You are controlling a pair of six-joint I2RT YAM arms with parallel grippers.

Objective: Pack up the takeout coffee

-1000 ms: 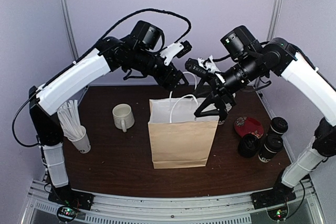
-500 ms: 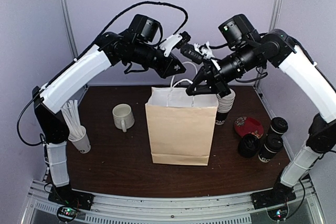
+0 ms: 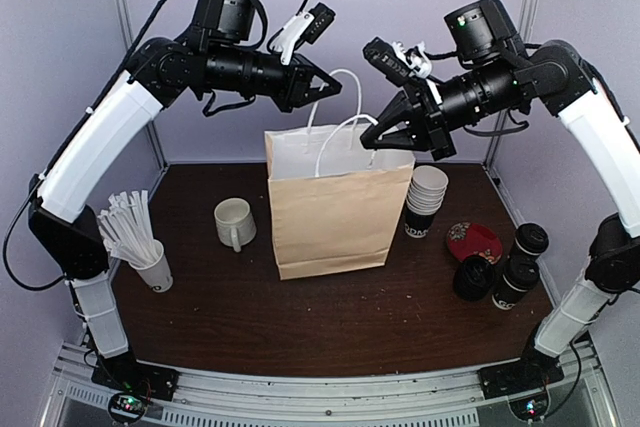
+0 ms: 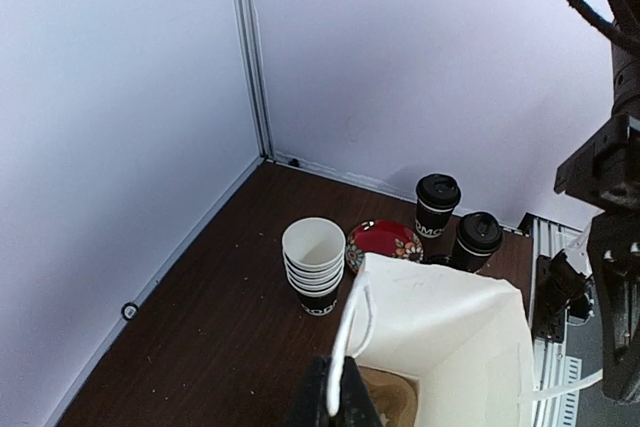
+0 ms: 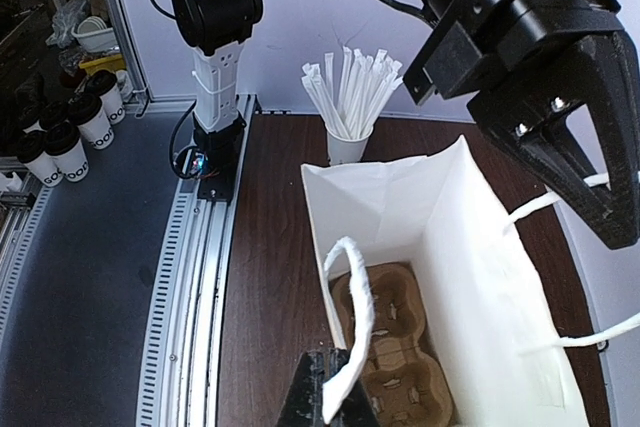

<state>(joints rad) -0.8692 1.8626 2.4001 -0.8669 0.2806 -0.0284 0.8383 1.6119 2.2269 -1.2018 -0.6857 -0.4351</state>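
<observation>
"Top external view: what have the two arms got hold of?"

"A brown paper bag [image 3: 330,207] at the middle of the worktop. The left gripper [image 3: 335,87] is clamped on the taller handle [image 3: 344,72] and the right gripper [image 3: 370,139] on the lower handle [image 3: 340,122]. Both white cords are pulled up above the open mouth."

"Do the wrist cameras agree?"

"Yes. In the left wrist view the fingers [image 4: 318,399] are closed together on the cord. In the right wrist view the fingertips [image 5: 305,397] pinch the other loop the same way."

"Is the bag standing?"

"Its base slants, the right corner higher than the left. I cannot tell whether it touches the wood."

"Anything inside?"

"A cardboard cup carrier [image 5: 395,367] lies flat on the bottom, its wells bare."

"And the takeout coffee?"

"Outside the bag. The two lidded black cups [image 3: 525,259] stand upright just beside each other by the right edge, well apart from both grippers."

"What else is near them?"

"A red saucer [image 3: 473,242] lies between them and the bag, and a stack of open cups [image 3: 427,202] stands right of the bag. A white mug [image 3: 235,222] sits left of the bag, and a white cup of sticks [image 3: 150,257] is near the left edge."
</observation>
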